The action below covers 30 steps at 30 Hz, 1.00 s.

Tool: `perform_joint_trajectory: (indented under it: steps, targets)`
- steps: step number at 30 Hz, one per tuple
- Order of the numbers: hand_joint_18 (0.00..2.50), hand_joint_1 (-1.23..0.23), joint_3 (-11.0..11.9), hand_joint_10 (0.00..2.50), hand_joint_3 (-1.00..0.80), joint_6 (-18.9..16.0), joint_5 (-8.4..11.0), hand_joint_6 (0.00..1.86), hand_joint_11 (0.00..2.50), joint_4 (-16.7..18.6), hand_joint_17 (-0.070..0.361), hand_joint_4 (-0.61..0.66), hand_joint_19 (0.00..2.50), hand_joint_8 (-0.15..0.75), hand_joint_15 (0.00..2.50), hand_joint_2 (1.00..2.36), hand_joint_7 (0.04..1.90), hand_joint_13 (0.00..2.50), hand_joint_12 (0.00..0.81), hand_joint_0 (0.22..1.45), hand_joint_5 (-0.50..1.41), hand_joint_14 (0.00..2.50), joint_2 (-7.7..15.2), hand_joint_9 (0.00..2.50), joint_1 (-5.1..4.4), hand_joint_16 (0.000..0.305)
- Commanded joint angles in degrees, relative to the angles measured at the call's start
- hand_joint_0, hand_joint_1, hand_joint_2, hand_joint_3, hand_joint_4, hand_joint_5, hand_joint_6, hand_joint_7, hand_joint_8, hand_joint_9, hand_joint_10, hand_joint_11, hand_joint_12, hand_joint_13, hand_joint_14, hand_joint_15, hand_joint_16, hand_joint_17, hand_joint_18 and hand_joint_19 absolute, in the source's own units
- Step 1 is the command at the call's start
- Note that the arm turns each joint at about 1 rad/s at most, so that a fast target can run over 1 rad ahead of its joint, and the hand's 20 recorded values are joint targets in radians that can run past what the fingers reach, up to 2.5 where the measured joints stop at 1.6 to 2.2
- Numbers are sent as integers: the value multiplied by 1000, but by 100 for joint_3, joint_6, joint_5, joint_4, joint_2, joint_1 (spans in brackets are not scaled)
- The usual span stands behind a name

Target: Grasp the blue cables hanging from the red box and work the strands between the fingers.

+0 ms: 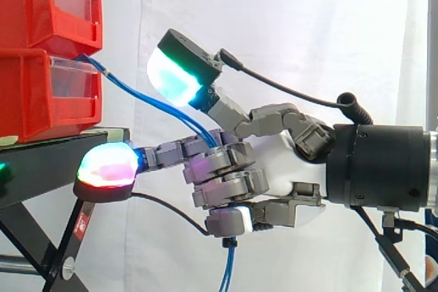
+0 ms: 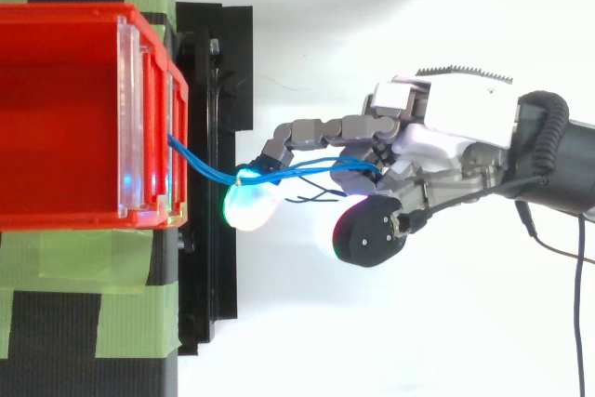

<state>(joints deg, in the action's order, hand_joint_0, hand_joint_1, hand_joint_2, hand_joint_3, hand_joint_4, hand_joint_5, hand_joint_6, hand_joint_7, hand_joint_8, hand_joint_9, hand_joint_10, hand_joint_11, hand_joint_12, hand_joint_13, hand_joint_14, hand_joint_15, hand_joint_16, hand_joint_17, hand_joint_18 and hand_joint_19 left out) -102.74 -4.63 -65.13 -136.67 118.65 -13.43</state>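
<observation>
Thin blue cables (image 1: 154,100) run from the lower red bin (image 1: 48,90) down and to the right into my hand (image 1: 274,158). Several fingers are curled round the strands, and the cable ends hang out below the hand (image 1: 228,268). One finger with a glowing red-green pad (image 1: 106,167) sticks out straight toward the stand, and the thumb with a cyan-green pad (image 1: 174,76) is raised above the cables. From above, the cables (image 2: 209,171) leave the bin's front (image 2: 172,151) and cross to the hand (image 2: 446,132).
Two red bins are stacked (image 1: 48,5) on a black stand (image 1: 41,162) with green tape (image 2: 84,258). A white curtain hangs behind. Open space lies below and to the right of the stand.
</observation>
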Motion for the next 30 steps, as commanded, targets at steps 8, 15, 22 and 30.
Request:
perform_joint_trajectory:
  steps: [8, 15, 22, 30]
  targets:
    - [1658, -542, 0, 2500, -1000, -3, 0, 15, 2500, 0, 126, 304, 883, 423, 1692, 1000, 1034, 1295, 484, 778, 179, 2500, 0, 956, -2, 56]
    - [1656, -540, 0, 2500, -1000, 6, 0, 15, 2500, 0, 124, 304, 889, 423, 1689, 1000, 1026, 1294, 483, 779, 174, 2500, 0, 953, -2, 55]
    - [1658, -541, 0, 2500, -1000, -3, 0, 15, 2500, 0, 125, 301, 897, 422, 1675, 1000, 1013, 1287, 479, 778, 167, 2500, 0, 952, -2, 56]
    - [1658, -541, 0, 2500, -1000, -3, 0, 14, 2500, 0, 123, 299, 906, 423, 1648, 1000, 1013, 1290, 484, 778, 162, 2500, 0, 951, -2, 55]
